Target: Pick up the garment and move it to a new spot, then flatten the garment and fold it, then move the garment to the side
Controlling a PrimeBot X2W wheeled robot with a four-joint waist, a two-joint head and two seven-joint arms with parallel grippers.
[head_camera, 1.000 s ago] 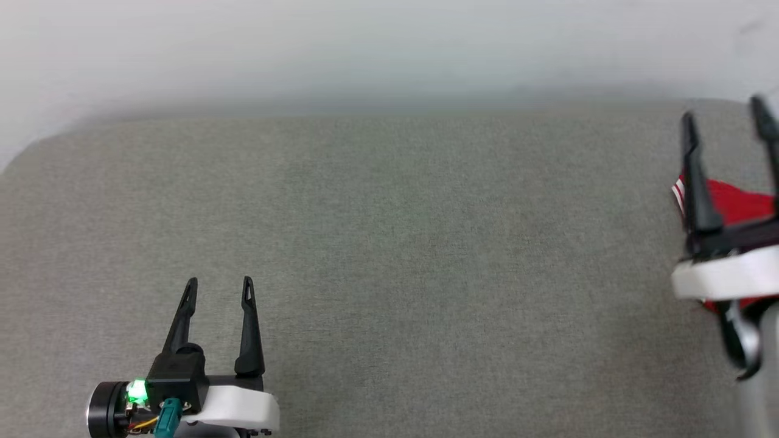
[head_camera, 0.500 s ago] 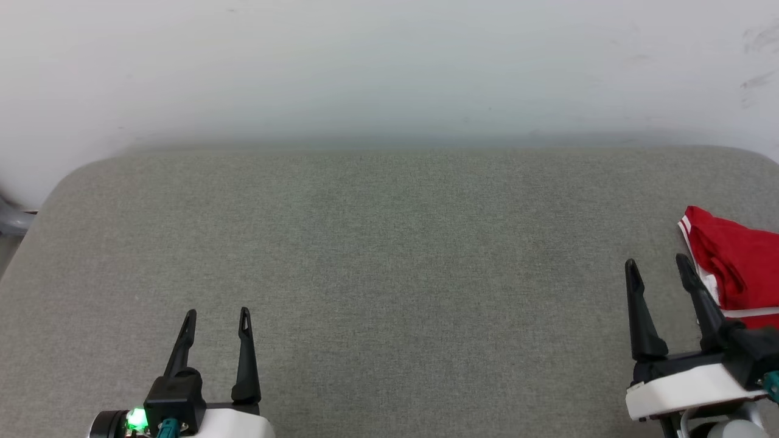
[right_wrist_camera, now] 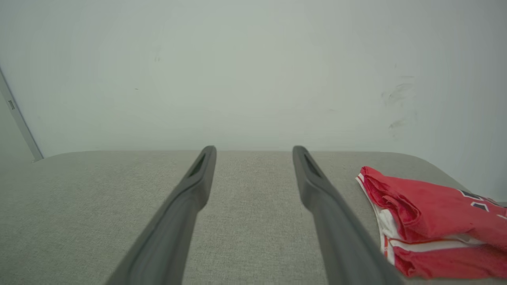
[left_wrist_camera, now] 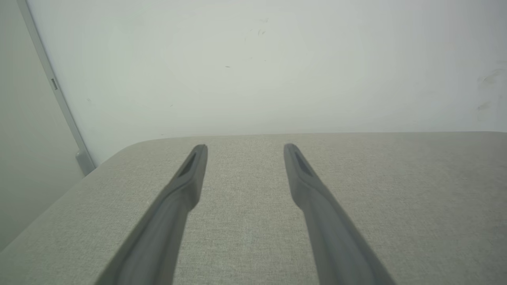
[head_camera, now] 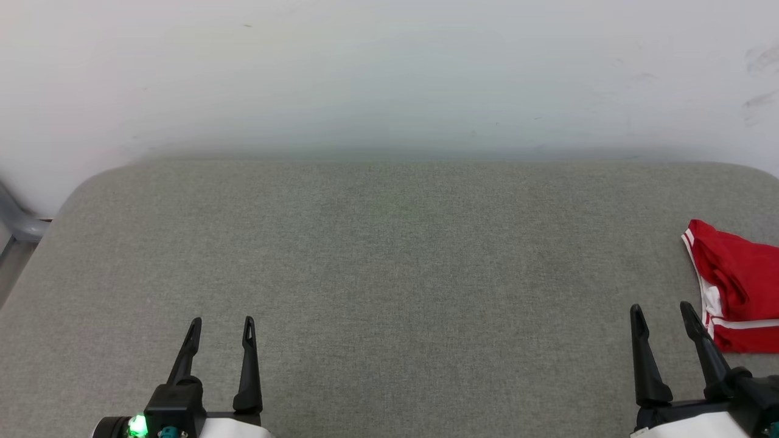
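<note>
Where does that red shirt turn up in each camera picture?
Head view: the garment lies at the far right edge, beside the right gripper.
Right wrist view: the garment is lower right, right of the fingers.
Left wrist view: grey surface meeting white wall, the landmark all views share.

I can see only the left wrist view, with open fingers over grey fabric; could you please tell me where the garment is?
Observer: The garment lies folded over near the right end of the grey padded surface, just right of the right gripper.
Operator: Thank you; is that gripper holding it?
Observer: No; its fingers stand open with nothing between them.
Operator: Is any print showing?
Observer: Yes, dark white-outlined lettering shows on the red cloth.
</note>
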